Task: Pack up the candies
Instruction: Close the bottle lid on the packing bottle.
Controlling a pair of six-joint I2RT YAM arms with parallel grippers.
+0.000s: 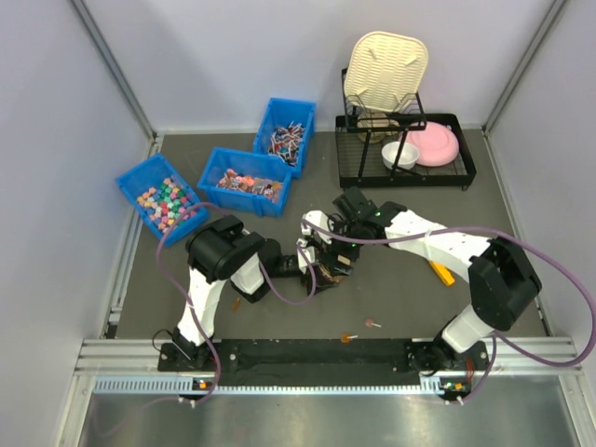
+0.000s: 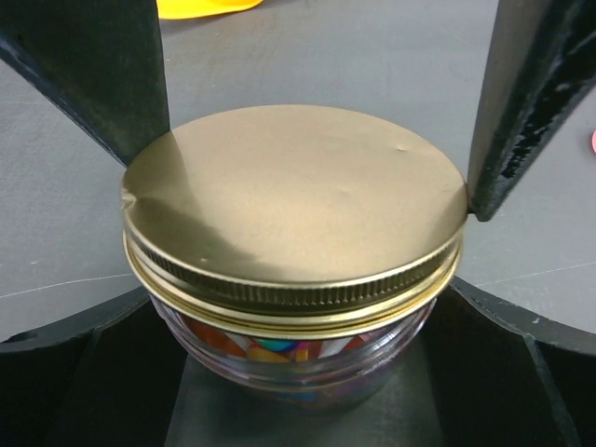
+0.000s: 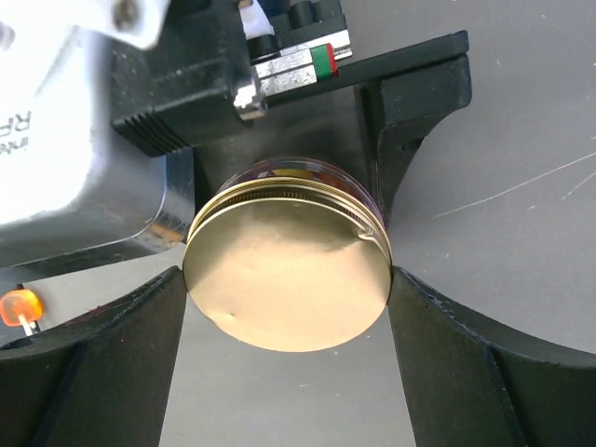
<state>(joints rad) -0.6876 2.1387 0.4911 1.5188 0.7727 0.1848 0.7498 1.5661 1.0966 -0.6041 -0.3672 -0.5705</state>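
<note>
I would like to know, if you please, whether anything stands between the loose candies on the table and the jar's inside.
Yes: for the loose candies, the gold lid sits on the jar, closing its mouth. The right gripper clasps the lid and the left gripper is open around the jar.

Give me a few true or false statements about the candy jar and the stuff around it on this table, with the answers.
1. The round glass jar has its gold metal lid on. True.
2. The jar is empty. False: small mixed-colour wrapped candies show through the glass below the lid.
3. The right end effector has one finger on either side of the lid. True.
4. The yellow plastic scoop lies inside a blue bin. False: it lies on the dark grey table, beside the right arm.
5. The round pink plate sits in the black wire rack. True.
</note>
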